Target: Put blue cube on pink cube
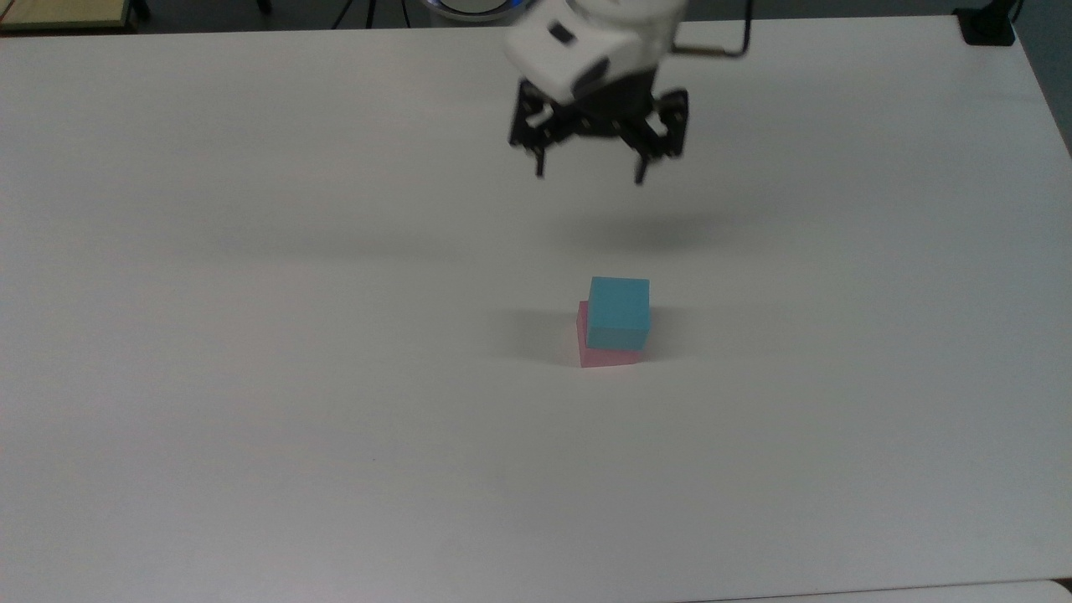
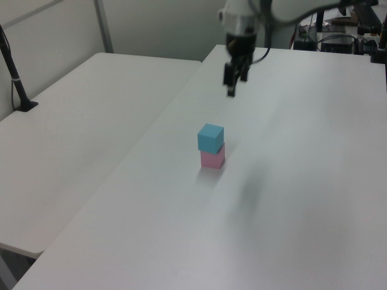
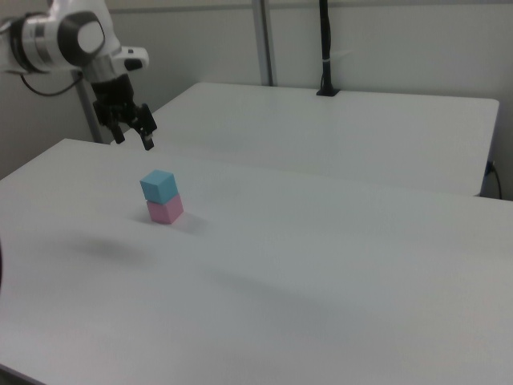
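The blue cube [image 1: 619, 311] is seated on the pink cube [image 1: 605, 356], just right of frame centre on the surface [image 1: 251, 377], slightly offset. The tool [image 1: 590, 174], fingers spread and empty, is held high near the top edge; retreat is best kept clear of the stack.

The blue cube [image 1: 619, 312] covers most of the pink cube [image 1: 609, 356] in the top view, leaving thin strips at nine and six o'clock. The arm [image 1: 596, 38] is cut off by the top view's twelve-o'clock edge. In the left view the gripper [image 2: 233, 75] looks slightly blurred, perhaps motion.
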`<action>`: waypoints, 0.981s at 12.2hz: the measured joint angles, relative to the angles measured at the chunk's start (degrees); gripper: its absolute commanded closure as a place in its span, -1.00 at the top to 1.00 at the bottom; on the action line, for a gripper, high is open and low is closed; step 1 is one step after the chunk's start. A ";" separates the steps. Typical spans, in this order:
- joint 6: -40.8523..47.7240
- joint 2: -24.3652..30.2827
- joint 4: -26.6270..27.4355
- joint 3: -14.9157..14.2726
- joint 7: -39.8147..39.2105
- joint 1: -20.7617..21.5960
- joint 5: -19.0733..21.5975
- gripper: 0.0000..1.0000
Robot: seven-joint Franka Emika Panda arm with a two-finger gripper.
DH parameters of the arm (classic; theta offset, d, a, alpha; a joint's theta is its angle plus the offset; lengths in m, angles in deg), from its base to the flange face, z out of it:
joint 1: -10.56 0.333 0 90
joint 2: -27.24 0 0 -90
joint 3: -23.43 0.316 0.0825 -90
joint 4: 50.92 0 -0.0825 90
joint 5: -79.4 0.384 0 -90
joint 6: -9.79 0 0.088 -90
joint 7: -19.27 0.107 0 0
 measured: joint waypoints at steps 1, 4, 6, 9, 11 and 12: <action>3.54 3.39 0.99 -0.06 -0.01 -1.52 0.00 1.00; 9.83 11.60 4.52 -0.08 -3.27 -6.31 0.23 1.00; 10.83 13.42 6.30 -0.08 -6.43 -8.68 1.35 1.00; 10.83 13.87 6.50 -0.08 -10.56 -10.64 3.11 1.00; 10.83 13.88 6.51 -0.14 -11.18 -10.97 3.17 1.00; 10.83 13.88 6.51 -0.36 -11.18 -10.99 3.17 1.00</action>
